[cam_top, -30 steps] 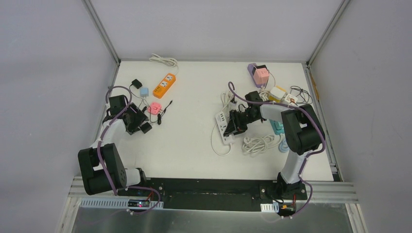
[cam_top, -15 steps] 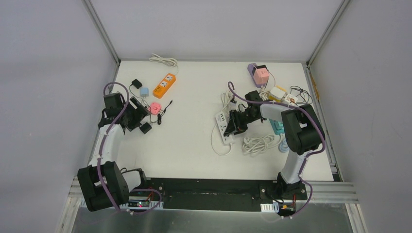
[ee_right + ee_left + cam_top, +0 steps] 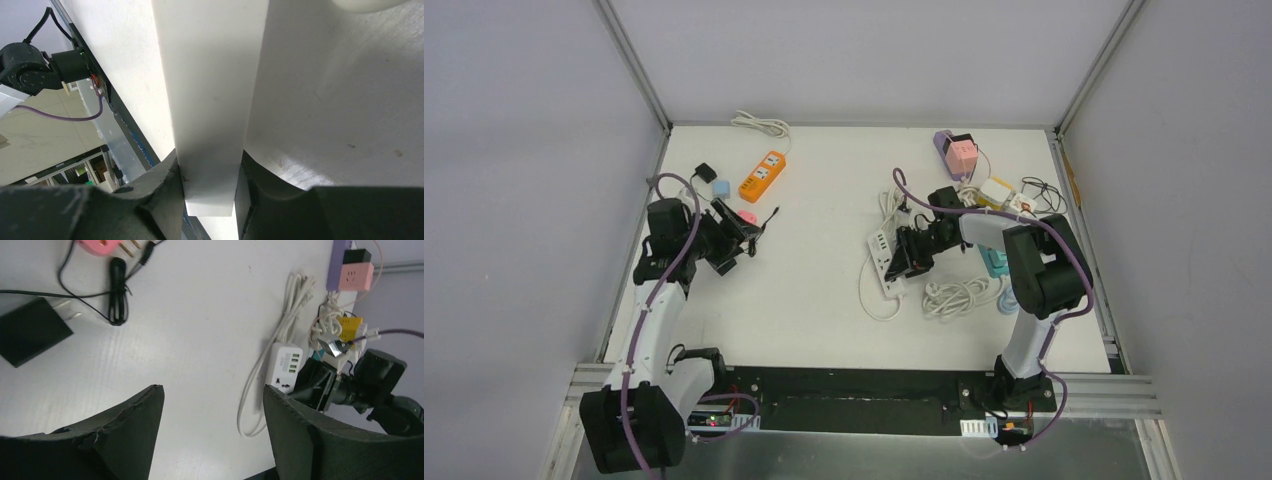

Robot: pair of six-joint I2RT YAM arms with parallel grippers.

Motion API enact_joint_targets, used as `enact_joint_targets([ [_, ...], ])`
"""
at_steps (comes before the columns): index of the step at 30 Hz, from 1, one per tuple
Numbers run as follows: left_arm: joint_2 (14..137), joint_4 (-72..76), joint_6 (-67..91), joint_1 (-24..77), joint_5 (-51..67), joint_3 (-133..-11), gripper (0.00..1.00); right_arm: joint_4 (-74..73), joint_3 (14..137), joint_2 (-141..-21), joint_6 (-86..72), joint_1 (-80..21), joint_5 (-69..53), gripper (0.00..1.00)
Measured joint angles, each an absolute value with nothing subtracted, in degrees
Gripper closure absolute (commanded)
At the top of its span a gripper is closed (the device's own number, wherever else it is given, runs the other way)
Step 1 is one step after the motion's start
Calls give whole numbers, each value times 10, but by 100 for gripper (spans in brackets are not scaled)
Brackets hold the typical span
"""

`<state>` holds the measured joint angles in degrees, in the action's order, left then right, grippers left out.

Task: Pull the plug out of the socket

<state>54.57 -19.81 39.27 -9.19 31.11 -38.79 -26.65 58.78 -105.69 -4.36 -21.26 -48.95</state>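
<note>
Right gripper (image 3: 210, 172) — clamped on the white power strip (image 3: 210, 90), one finger on each long side; the strip sits at 3 o'clock from the centre of the table (image 3: 814, 280).
Left gripper (image 3: 211, 395) — jaws apart, holding nothing, at 9 o'clock.
Black plug adapter (image 3: 30, 332) lies unplugged, prongs bare, on the table; pink plug (image 3: 102, 245) at its 1 o'clock.

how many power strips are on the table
3: an orange one at the back left, a white one right of centre clamped in the right pincer, a purple one at the back right. The cable clutter on the right may hide more.
</note>
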Motion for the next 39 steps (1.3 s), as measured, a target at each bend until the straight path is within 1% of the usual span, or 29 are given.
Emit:
enact_joint_targets([
  [3, 528, -178, 411, -37, 305, -372, 27, -267, 588, -1057, -44, -213, -490, 68],
  [5, 522, -160, 425, 18, 292, -359, 27, -267, 588, -1057, -44, -213, -489, 57],
  [6, 522, -152, 432, 49, 282, -353, 27, -267, 588, -1057, -45, -213, -489, 53],
  [10, 526, -124, 455, 149, 241, -339, 26, -279, 597, -1057, -40, -213, -480, 24],
  [12, 527, -115, 461, 196, 218, -338, 26, -298, 613, -1057, -27, -213, -464, 15],
  [16, 528, -104, 468, 270, 167, -338, 25, -333, 652, -1056, 12, -212, -424, 11],
  [22, 530, -125, 474, 403, 48, -338, 25, -391, 677, -1036, 78, -209, -377, 10],
  [25, 560, -152, 466, 473, -22, -357, 24, -430, 698, -1029, 123, -199, -375, 10],
  [28, 615, -168, 432, 534, -86, -399, 24, -472, 720, -1025, 176, -176, -404, 10],
  [31, 663, -171, 387, 562, -118, -434, 24, -529, 742, -1021, 245, -146, -450, 10],
  [34, 708, -167, 340, 566, -138, -456, 25, -588, 740, -994, 324, -113, -488, 9],
  [36, 745, -167, 319, 566, -153, -469, 25, -602, 718, -951, 352, -88, -503, 7],
  [39, 795, -163, 306, 567, -166, -484, 26, -602, 667, -854, 365, -36, -521, 2],
])
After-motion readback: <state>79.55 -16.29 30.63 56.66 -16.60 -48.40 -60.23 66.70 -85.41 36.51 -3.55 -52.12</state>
